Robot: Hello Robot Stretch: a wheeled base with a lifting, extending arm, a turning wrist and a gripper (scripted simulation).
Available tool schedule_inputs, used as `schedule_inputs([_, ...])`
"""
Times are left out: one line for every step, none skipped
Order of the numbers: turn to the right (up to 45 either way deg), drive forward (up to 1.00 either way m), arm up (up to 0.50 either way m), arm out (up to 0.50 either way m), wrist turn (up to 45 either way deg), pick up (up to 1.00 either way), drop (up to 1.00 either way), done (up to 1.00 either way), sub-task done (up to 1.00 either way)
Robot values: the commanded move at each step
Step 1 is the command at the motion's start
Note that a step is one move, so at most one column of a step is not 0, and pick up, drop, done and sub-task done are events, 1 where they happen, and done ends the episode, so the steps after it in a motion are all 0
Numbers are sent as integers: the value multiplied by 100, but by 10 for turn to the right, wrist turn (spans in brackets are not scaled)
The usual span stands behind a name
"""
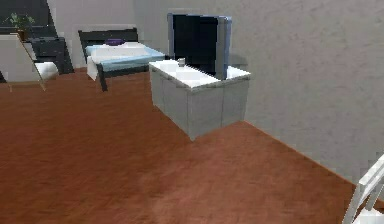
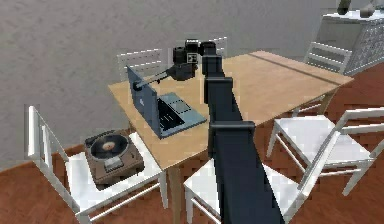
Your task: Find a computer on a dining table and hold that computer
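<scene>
Judging risk: jaws near the raised screen of the computer [image 2: 152, 101] on the table [image 2: 272, 86], cannot tell if they hold anything; a bump could slide it off the edge

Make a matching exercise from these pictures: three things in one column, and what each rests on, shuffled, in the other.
Things:
1. laptop
2. record player
3. television

Rests on:
A. white chair
B. white cabinet
C. wooden dining table

Pairs: 1-C, 2-A, 3-B.
</scene>
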Motion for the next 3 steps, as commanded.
schedule_inputs([0,0,0,0,30,0,0,0,0])
schedule_inputs([0,0,0,0,0,100,0,0,0])
schedule_inputs([0,0,2,0,0,0,0,0,0])
